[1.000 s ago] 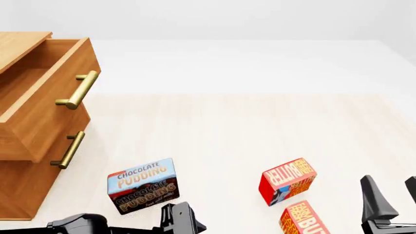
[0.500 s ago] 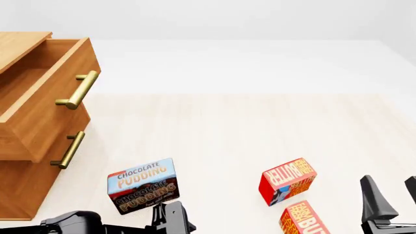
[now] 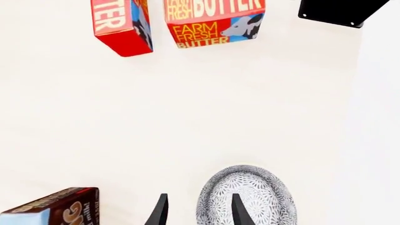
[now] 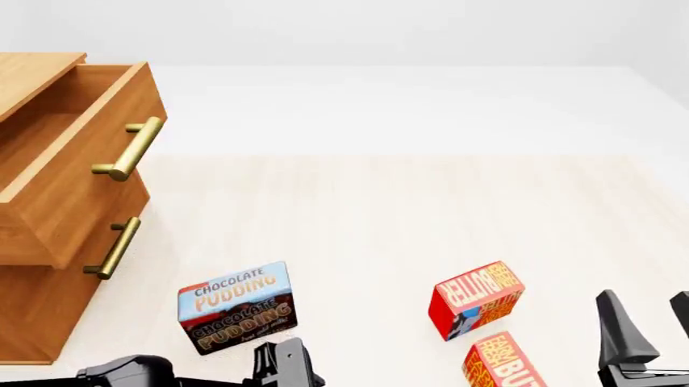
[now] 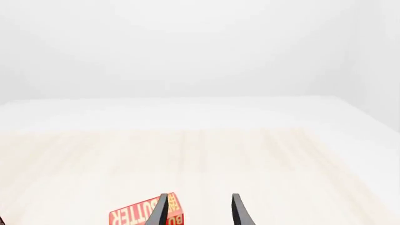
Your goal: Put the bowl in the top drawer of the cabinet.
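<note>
Left wrist view: my open left hand (image 3: 197, 213) straddles the bowl's (image 3: 250, 199) rim; drawer (image 4: 76, 153) at ten o'clock is open, grasp and transfer remain.

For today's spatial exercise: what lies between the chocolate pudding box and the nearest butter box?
Only bare table separates the chocolate pudding box from the butter box, seen in the front view.
</note>
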